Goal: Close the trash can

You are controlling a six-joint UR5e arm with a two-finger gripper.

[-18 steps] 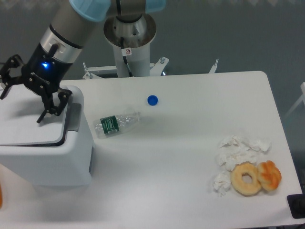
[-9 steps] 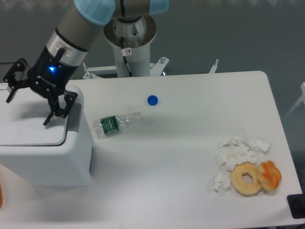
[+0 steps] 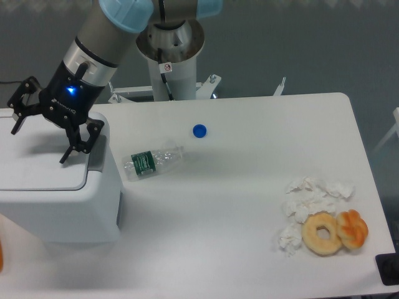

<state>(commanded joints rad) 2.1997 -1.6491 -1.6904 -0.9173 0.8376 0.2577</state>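
The trash can [image 3: 62, 205] is a large white boxy bin at the left edge of the table. Its flat white lid [image 3: 37, 162] lies down on the bin top, and a grey latch [image 3: 96, 152] runs along its right side. My gripper [image 3: 38, 131] hangs just above the lid's rear part, fingers spread wide and open, with nothing between them. One black fingertip [image 3: 65, 159] points down near the latch; the other [image 3: 14, 128] is near the frame's left edge.
A crushed clear bottle [image 3: 151, 162] with a green label lies right of the bin. A blue cap [image 3: 199, 130] sits behind it. Crumpled tissues [image 3: 305, 199], a bagel [image 3: 322, 233] and an orange pastry [image 3: 353, 228] lie at front right.
The gripper has shifted slightly right above the lid over the last second. The lid has gone down shut; the other objects have not moved.
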